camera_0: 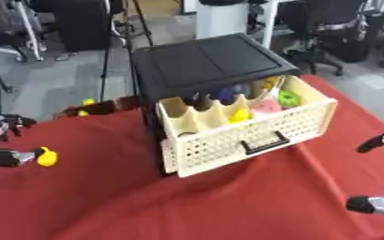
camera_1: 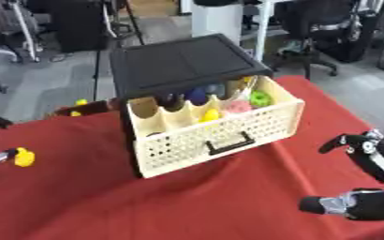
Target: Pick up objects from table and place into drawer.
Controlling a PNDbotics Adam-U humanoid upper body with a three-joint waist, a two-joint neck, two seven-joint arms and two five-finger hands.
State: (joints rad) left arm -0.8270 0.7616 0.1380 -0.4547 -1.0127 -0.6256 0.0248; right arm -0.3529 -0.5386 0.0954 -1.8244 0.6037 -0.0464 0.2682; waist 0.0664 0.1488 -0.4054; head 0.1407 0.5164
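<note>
One red table (camera_0: 187, 201). One black cabinet (camera_0: 203, 63) at 12 o'clock, its cream drawer (camera_0: 253, 133) pulled open, several coloured toys inside. Right hand (camera_1: 367, 204) at 4 o'clock, spread, empty. Left hand (camera_0: 7, 157) at 9 o'clock, open beside one yellow toy (camera_0: 47, 157).

Grey floor (camera_0: 56, 84), office chairs (camera_0: 326, 28) behind

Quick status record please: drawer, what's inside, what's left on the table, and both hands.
drawer: pulled open, cream, in black cabinet
contents: yellow, pink, green and blue items
left hand: left edge, fingers apart beside a yellow object
right hand: lower right, fingers apart, holding nothing
table: red cloth; small dark and yellow items at far left
</note>
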